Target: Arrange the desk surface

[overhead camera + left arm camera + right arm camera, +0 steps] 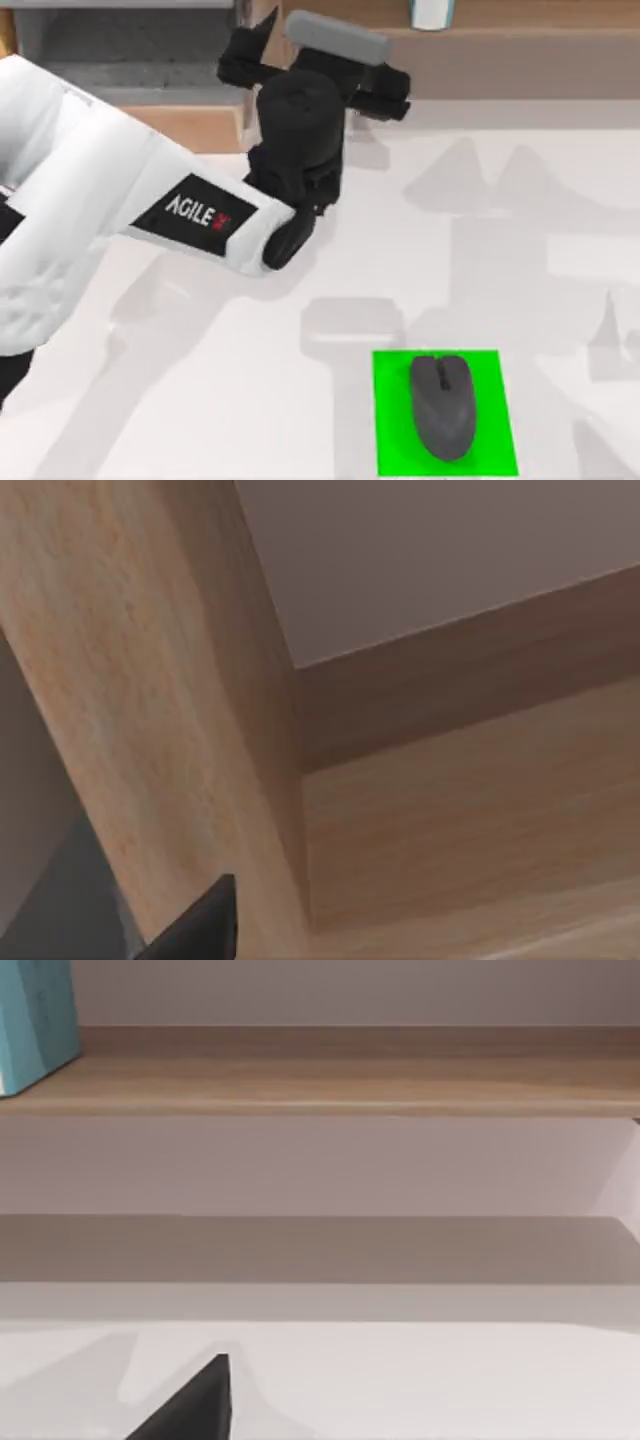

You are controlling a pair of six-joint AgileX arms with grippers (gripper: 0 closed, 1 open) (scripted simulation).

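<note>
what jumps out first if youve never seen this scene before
The bright green mat near the front of the white desk surface, right of centre, grabs the eye, with a dark grey mouse lying on it. Next is the big white left arm stretching from the left edge toward the wooden shelf unit at the back, its black claw beside a grey bar.

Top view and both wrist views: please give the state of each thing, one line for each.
desk surface: bare where it shows, shadows across it.
mouse: flat on the green mat, untouched.
green mat: flat on the desk, near its front edge.
wooden shelf: standing at the back.
grey bar: at the shelf, above the left gripper.
left gripper: reaching to the shelf.
</note>
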